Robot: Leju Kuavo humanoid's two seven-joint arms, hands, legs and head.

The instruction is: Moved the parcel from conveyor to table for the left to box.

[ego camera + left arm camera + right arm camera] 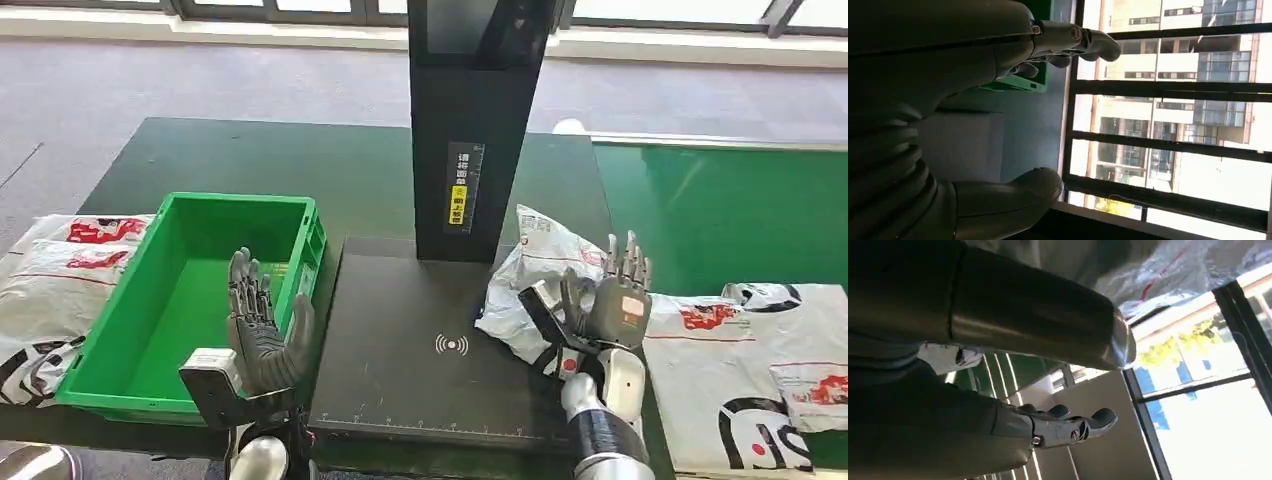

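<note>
Watching the head view, I see the parcel (535, 275) right of centre, half on the black scanner table (400, 350); my right hand (610, 300) is released beside it, left hand (262, 325) released lower left. Both wrist views show spread fingers. A soft bag could slide off the edge.

We see black scanner column (472, 120) upright on black base plate (400, 350). Spare white printed bags (50, 290) lie at far left; grey carpet (200, 80), windows (1173, 115) beyond.

Parcel (540, 270) glossy crinkled plastic film; green crate (180, 290) smooth plastic; scanner base (420, 340) matt black
</note>
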